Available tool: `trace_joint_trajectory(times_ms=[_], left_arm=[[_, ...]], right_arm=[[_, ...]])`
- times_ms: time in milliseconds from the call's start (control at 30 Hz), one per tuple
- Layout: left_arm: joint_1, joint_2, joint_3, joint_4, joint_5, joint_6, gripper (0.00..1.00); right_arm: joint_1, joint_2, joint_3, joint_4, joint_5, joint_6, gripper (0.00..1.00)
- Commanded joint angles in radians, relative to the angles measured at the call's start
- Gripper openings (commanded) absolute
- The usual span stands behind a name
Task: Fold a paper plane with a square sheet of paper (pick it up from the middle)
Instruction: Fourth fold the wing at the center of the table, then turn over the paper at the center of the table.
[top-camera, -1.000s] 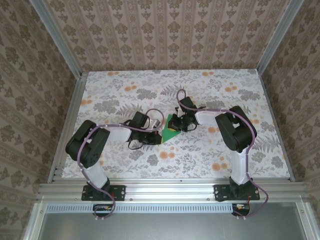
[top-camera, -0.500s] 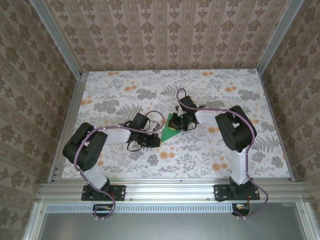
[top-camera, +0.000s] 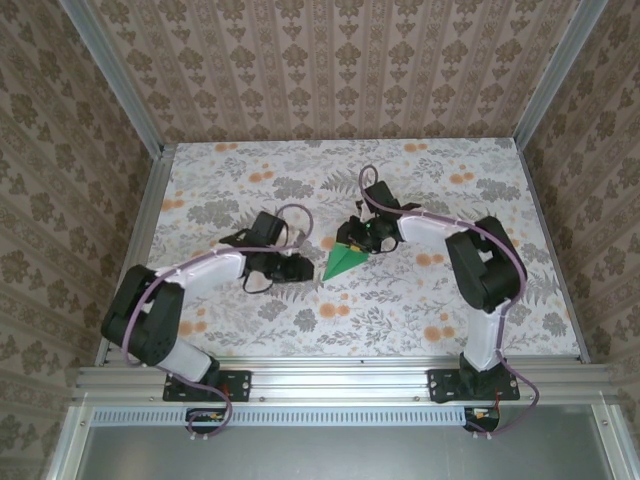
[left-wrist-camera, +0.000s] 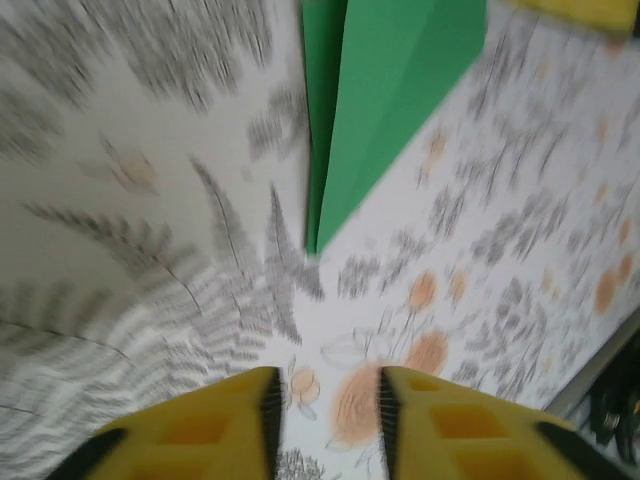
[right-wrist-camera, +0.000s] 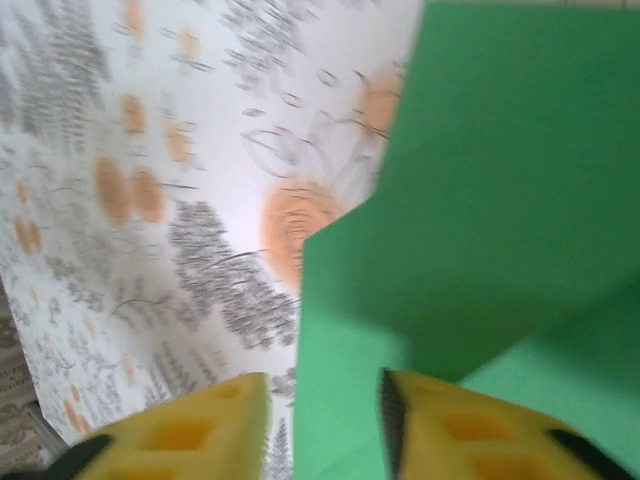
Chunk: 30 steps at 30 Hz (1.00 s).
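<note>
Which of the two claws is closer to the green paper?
The right gripper: its yellow fingers reach over the folded green paper. The left gripper sits back from its pointed tip.

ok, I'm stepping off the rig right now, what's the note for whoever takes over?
Left claw: open, empty, pointing at the narrow tip of the green paper, clear of it.
Right claw: open at the paper's wide end; the paper's edge runs under the gap between its fingers, not pinched.
Paper: on the table between the two claws, folded to a narrow point with a lengthwise crease.
Done: the folds down to a dart shape.
Left: can't tell if the wings are finished; check before folding more.
</note>
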Motion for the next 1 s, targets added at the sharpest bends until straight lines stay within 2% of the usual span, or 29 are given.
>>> trace_joint_trajectory(times_ms=[0, 67, 133, 233, 367, 633, 800, 900, 967], left_arm=[[0.034, -0.039, 0.055, -0.025, -0.095, -0.017, 0.45], [0.041, -0.031, 0.084, -0.019, -0.125, -0.005, 0.53], [0.039, -0.020, 0.104, -0.004, -0.135, 0.012, 0.57], [0.039, -0.006, 0.116, 0.029, -0.168, 0.013, 0.65], [0.040, 0.002, 0.121, 0.066, -0.233, -0.003, 0.77], [0.058, 0.020, 0.116, 0.068, -0.253, -0.031, 0.92], [0.076, 0.018, 0.102, 0.064, -0.226, -0.036, 0.94], [0.081, 0.018, 0.097, 0.066, -0.206, -0.038, 0.95], [0.086, 0.017, 0.092, 0.071, -0.192, -0.041, 0.95]], right_arm=[[-0.006, -0.150, -0.006, -0.058, 0.125, -0.046, 0.51], [-0.007, -0.206, -0.050, -0.061, 0.226, -0.061, 0.60], [-0.018, -0.239, -0.089, -0.051, 0.264, -0.064, 0.66], [-0.026, -0.235, -0.127, -0.017, 0.255, -0.061, 0.72], [-0.026, -0.151, -0.126, 0.055, 0.174, -0.021, 0.72], [-0.026, 0.003, -0.090, 0.164, 0.091, 0.061, 0.61], [-0.025, 0.059, -0.063, 0.173, 0.067, 0.076, 0.53], [-0.024, 0.079, -0.065, 0.225, 0.023, 0.091, 0.46], [-0.024, 0.087, -0.065, 0.256, -0.001, 0.099, 0.37]])
